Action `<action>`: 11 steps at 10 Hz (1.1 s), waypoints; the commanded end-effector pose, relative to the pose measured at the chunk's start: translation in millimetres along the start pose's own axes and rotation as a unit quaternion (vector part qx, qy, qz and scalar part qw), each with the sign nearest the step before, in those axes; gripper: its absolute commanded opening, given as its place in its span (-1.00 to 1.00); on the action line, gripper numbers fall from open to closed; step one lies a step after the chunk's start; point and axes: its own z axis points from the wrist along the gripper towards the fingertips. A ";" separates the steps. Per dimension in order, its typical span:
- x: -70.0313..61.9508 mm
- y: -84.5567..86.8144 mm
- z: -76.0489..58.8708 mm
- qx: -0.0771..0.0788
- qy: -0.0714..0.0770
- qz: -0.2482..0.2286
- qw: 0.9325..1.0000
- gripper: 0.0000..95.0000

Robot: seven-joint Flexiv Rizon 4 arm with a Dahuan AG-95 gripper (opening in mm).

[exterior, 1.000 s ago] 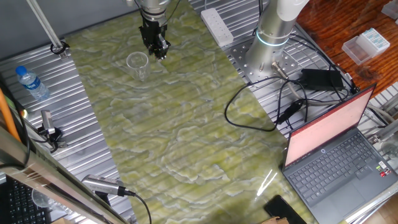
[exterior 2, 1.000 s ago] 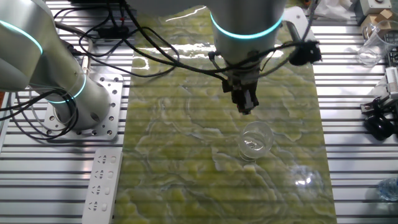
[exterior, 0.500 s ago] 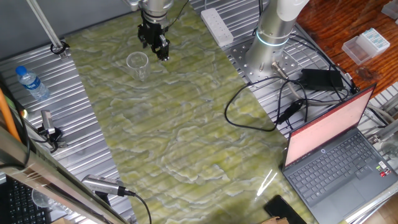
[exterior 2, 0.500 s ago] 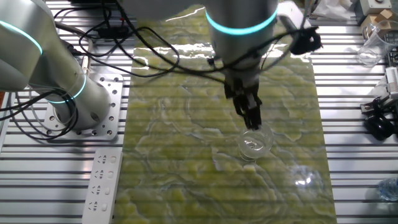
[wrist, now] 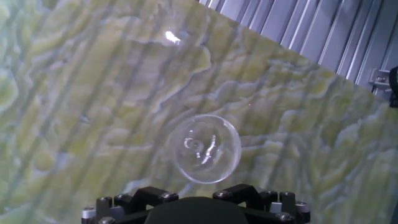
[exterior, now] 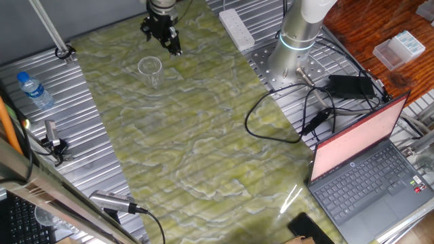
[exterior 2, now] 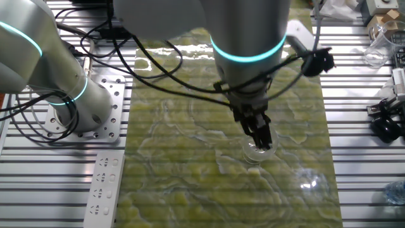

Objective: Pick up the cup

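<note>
The cup is a small clear tumbler standing upright on the green marbled mat. It also shows in the other fixed view and as a round rim low in the hand view. My gripper hangs tilted above the mat, just beyond the cup, and holds nothing. In the other fixed view the gripper overlaps the cup's rim. Its jaws look open. The hand view shows the gripper's black body at the bottom edge, with the spread fingers on either side.
A water bottle with a blue cap stands on the metal table at the left. A power strip and the arm's base are to the right of the mat. A laptop and cables are at the right.
The gripper has moved a little farther back and opened its jaws. The cup has not moved.
</note>
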 end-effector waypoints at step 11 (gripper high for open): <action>-23.2 -16.3 28.5 -0.026 -0.017 0.003 1.000 1.00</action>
